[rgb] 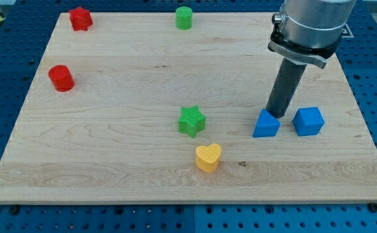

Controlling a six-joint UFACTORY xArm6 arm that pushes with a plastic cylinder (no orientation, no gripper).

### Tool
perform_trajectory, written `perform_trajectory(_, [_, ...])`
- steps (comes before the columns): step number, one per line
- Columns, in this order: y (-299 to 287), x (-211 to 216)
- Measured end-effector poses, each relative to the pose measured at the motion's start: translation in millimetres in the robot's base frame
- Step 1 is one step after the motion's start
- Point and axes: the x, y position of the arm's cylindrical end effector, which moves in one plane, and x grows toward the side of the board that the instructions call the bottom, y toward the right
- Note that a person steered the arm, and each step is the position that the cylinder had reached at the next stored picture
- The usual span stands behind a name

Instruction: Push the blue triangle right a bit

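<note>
The wooden board (111, 155) fills most of the frame. My rod (287, 87) comes down from the upper right, and my tip (276, 115) sits at the top edge of the blue triangle (266, 124), apparently touching it; being a bare rod, it has nothing to spread or pinch. The triangle lies right of centre, with the blue cube (308, 121) just beside it to the right. The green star (192, 121) and yellow heart (208, 157) sit lower centre.

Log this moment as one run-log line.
task: push blue triangle right | my tip: behind triangle, top edge | blue cube: right of triangle, apart
</note>
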Motion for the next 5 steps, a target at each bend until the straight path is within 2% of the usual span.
perform_trajectory(3, [-4, 9])
perform_trajectory(5, [-58, 9])
